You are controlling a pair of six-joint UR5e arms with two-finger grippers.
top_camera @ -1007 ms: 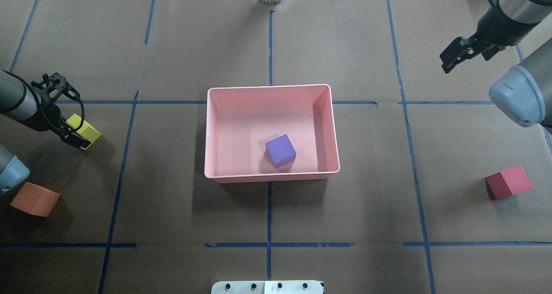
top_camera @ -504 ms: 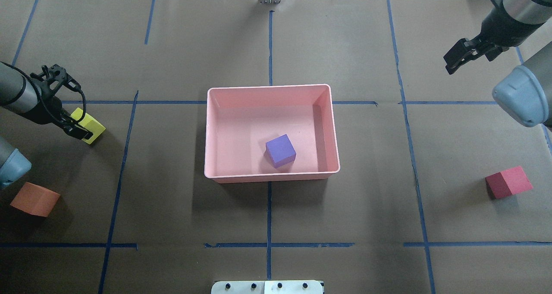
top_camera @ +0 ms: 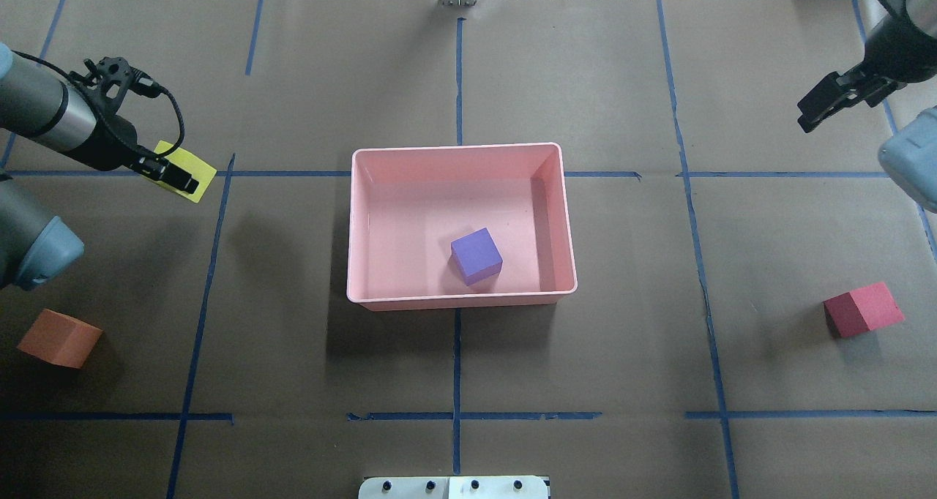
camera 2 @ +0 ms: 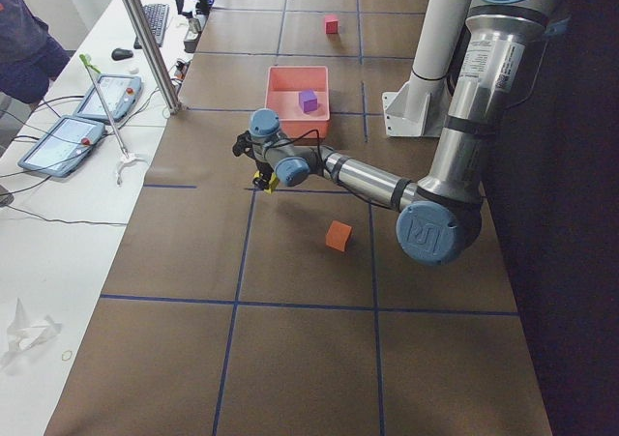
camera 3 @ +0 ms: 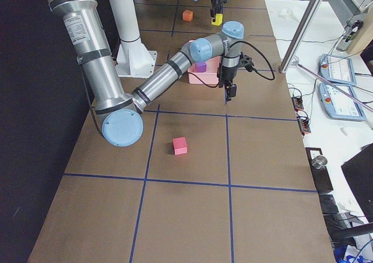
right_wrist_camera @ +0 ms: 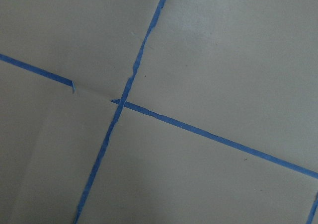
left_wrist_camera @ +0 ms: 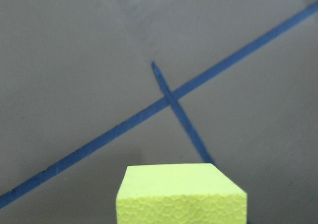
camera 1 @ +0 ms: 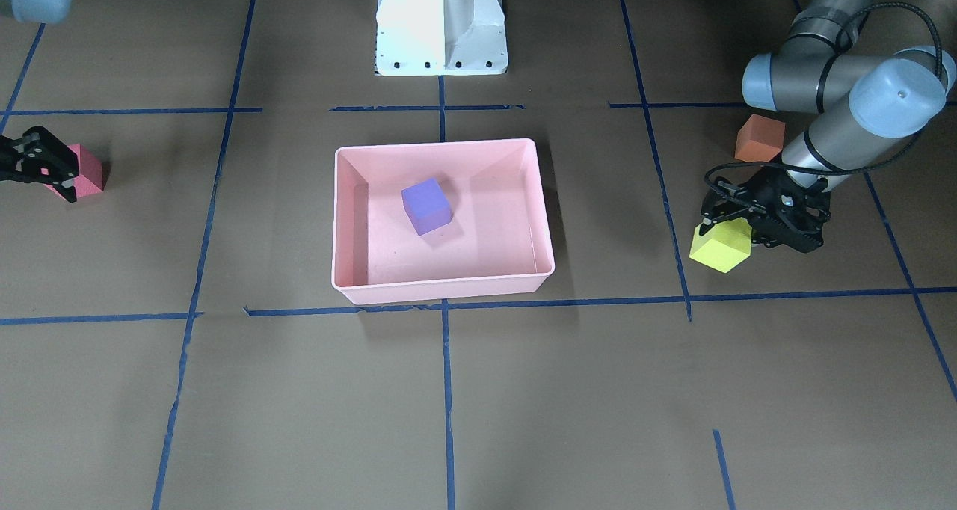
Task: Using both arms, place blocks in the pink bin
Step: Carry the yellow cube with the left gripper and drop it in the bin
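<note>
L gripper (top_camera: 176,178), clamped on yellow-green block (top_camera: 194,167), had raised it clear, heading twd pink bin (top_camera: 457,148); R gripper (camera 1: 69,182) withdrew, jaws apart, empty.

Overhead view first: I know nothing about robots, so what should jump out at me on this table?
The pink bin in the middle of the brown table grabs the eye, with a purple block lying alone inside it. At the far left, the left gripper has a yellow-green block pinched in its fingers. A red block sits loose on the right and an orange block on the near left.
</note>
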